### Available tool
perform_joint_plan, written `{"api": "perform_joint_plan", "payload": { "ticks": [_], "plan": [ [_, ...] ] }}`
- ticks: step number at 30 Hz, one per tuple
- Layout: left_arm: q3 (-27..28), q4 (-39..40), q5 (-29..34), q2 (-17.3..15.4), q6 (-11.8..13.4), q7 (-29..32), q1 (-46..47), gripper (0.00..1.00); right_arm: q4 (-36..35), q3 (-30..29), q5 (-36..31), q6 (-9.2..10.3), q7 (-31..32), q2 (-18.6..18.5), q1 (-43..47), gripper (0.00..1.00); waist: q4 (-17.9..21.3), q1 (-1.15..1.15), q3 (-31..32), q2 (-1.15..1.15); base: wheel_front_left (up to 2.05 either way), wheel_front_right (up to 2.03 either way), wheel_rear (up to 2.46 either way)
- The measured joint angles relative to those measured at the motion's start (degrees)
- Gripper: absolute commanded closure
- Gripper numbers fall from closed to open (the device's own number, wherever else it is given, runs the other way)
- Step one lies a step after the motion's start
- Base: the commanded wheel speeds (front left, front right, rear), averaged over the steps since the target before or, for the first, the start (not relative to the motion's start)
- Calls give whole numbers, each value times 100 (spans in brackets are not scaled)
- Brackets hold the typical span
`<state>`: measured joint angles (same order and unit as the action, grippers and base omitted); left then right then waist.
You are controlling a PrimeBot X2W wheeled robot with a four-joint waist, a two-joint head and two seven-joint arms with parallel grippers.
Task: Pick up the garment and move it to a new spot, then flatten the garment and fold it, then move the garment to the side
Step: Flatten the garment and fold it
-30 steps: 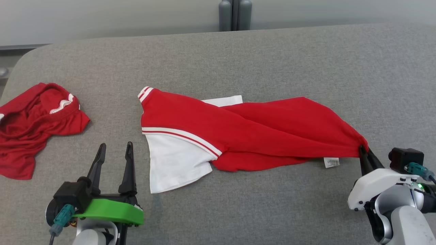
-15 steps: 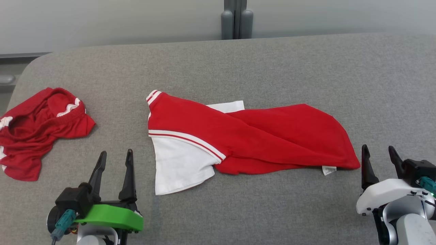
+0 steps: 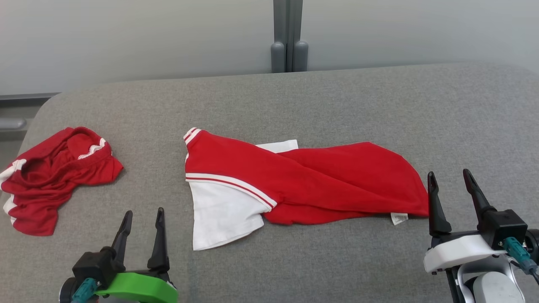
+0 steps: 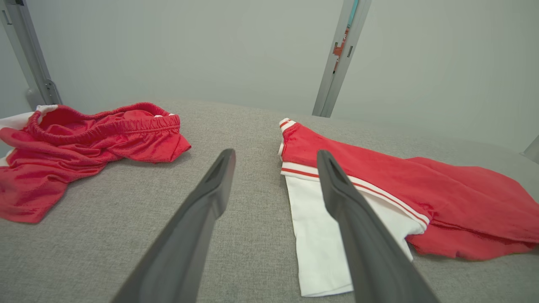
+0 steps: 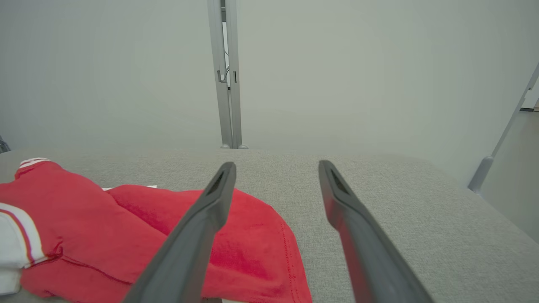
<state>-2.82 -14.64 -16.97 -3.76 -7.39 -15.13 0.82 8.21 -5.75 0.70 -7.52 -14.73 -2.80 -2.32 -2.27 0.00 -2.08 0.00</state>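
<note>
judging flattening as the step in hand: find the garment (image 3: 303,181) twisted along the middle of the bench (image 3: 337,101), white panel nearer the left gripper (image 3: 144,211), red hem just beside the right gripper (image 3: 448,172). note both sets of jaws apart, gripping nothing. pinch opposite ends low, then draw outward evenly to undo the twist. use the bare room behind and rightward; keep off the other red clothing (image 3: 54,176) by the left edge, well apart

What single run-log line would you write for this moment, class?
garment: twisted, not yet flat, on grey surface | left end effector: open, empty | right end effector: open, empty, beside garment
</note>
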Motion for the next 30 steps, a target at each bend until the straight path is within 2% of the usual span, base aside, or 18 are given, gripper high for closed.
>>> {"api": "perform_joint_plan", "payload": {
  "ticks": [9, 24, 27, 30],
  "plan": [
    [-65, -69, -11, -85, 0, 1, -155, 0, -67, 34, 9, 0, -10, 0, 239, 0, 22, 0, 248, 0, 0, 0, 0],
    [-194, -167, -57, -101, 0, 0, -148, 0, -78, -169, 71, 0, -23, -1, 306, 0, 20, 0, 192, 0, 0, 0, 0],
    [-308, -379, -120, -120, 0, 25, -102, 0, 33, -249, 136, 0, 238, -3, 274, 0, 10, 0, 131, 0, 0, 0, 0],
    [-468, -730, -214, -121, 0, 299, 101, 0, 199, -278, 222, 0, 662, -2, 168, 0, 1, 0, 44, 0, 0, 0, 0]
  ]
}}
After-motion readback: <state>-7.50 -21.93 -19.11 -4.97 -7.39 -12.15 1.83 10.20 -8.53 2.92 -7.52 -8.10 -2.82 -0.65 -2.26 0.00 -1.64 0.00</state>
